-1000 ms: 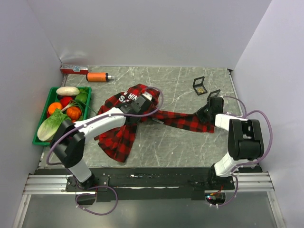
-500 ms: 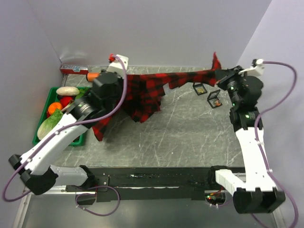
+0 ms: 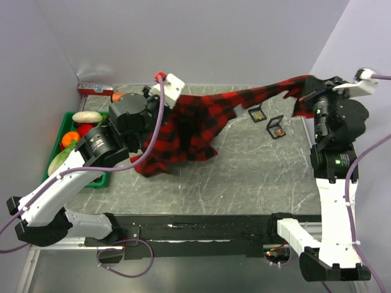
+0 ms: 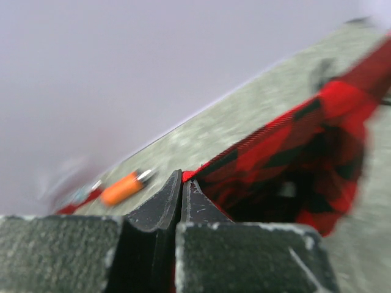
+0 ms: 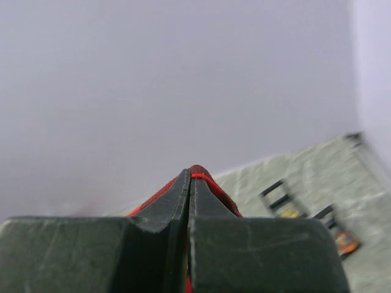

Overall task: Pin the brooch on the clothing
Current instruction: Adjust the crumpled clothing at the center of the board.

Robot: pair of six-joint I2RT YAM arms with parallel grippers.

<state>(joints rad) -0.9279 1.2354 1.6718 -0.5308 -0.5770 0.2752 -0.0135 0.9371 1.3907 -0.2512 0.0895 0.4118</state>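
- The left claw (image 4: 182,182) is closed, pinching a red edge of the plaid shirt (image 3: 201,119) between its tips, raised above the surface (image 3: 232,171).
- The right claw (image 5: 189,178) is also clamped tight on a fold of the same cloth, held high near the far right corner.
- Between the two claws the shirt stretches as a sagging band. Its bulk hangs beside and below the left claw, and the lowest folds reach the surface.
- Two small black open cases (image 3: 256,113) (image 3: 275,127) lie on the surface below the band, nearer the right claw, each with something small and coloured inside.
- An orange tube (image 4: 122,188) lies beyond the left claw, by the back wall.
- A green tray (image 3: 63,122) of vegetables sits to the left claw's outer side.
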